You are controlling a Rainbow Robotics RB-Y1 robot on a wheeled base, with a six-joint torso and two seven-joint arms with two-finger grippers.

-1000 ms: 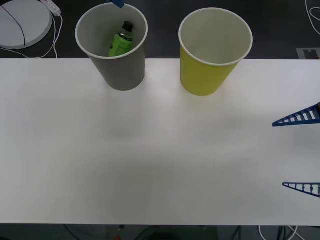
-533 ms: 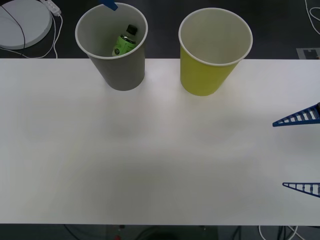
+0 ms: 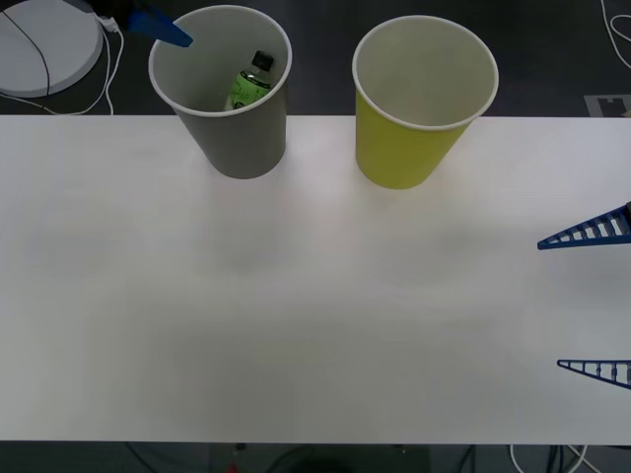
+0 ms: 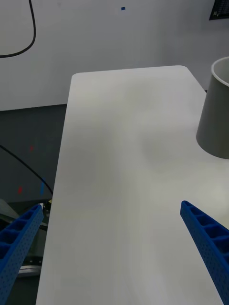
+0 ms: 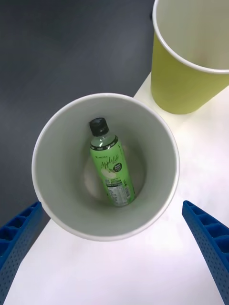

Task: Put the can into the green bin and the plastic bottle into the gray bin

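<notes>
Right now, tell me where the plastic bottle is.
The plastic bottle lies inside the gray bin, at the table's far left in the front view, beside the green bin.

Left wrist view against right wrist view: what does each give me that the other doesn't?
Only the left wrist view looks down into the gray bin: the plastic bottle lies inside, cap on, leaning against the wall. It also catches the green bin beside it, and the left gripper, jaws open, above the gray bin. Only the right wrist view shows the long bare stretch of table and the right gripper, jaws open with nothing between them. Both share the gray bin and the white table.
</notes>
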